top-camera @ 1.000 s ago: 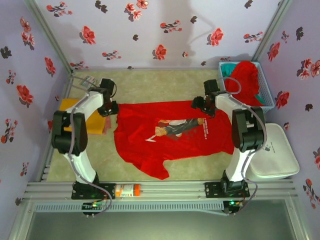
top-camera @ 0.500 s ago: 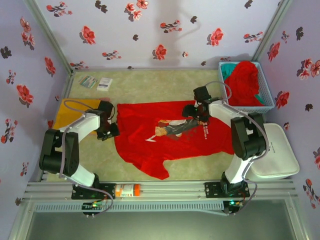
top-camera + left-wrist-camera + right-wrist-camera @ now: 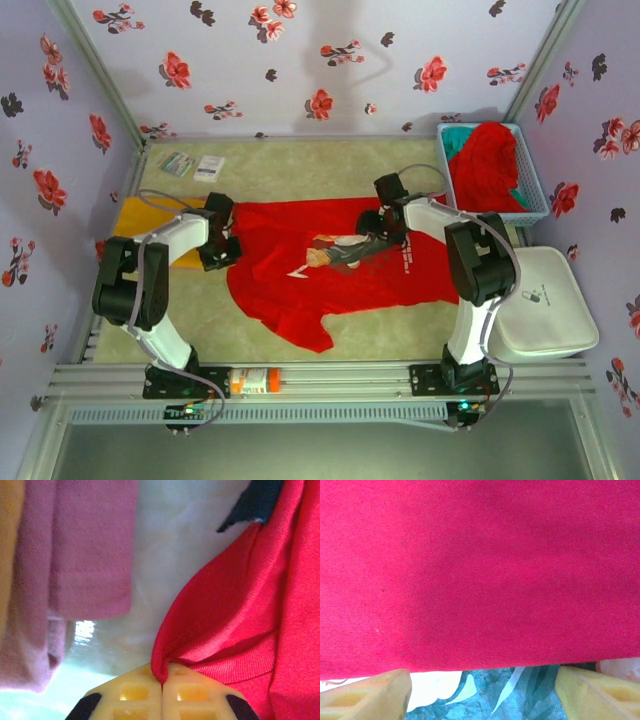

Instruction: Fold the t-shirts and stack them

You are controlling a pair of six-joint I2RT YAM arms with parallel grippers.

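The left gripper (image 3: 162,682) has its jaws clamped on a fold of the red t-shirt (image 3: 235,605). The right gripper (image 3: 482,687) has its jaws apart, with the t-shirt just beyond them.

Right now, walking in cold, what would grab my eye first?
The big red t-shirt spread flat in the middle, with a dark print on its chest. The left gripper pinches its edge on the left, while the right gripper hangs open over the print. At the far right, a blue basket holds a red heap of cloth.
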